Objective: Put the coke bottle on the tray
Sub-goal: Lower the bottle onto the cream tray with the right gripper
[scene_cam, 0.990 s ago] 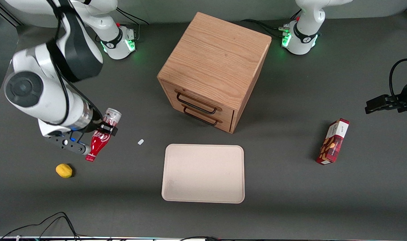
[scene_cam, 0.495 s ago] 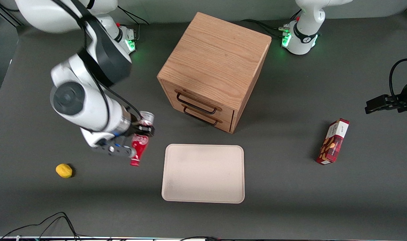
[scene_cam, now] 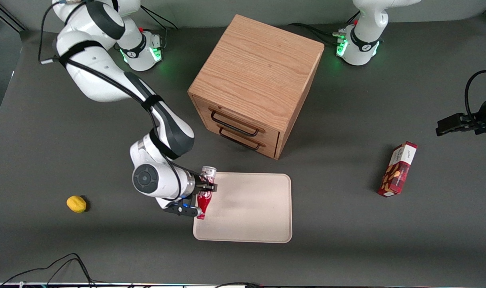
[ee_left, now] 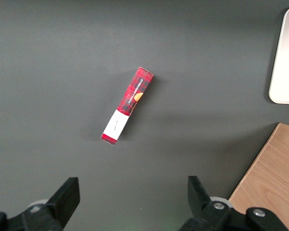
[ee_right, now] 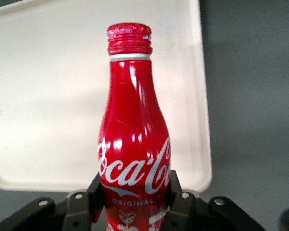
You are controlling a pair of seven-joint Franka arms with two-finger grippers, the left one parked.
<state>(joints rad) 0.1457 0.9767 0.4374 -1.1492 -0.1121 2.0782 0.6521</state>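
My right gripper is shut on the coke bottle, a slim red bottle with white script. It holds the bottle tilted, silver base up and red cap down, over the edge of the cream-beige tray that lies toward the working arm's end. In the right wrist view the black fingers clamp the lower body of the coke bottle, and the tray lies under its neck and cap. I cannot tell whether the cap touches the tray.
A wooden two-drawer cabinet stands farther from the front camera than the tray. A yellow lemon lies toward the working arm's end. A red snack box lies toward the parked arm's end, also seen in the left wrist view.
My right gripper has carried the coke bottle from near the lemon sideways toward the tray and lower. The bottle is now over the tray's edge.
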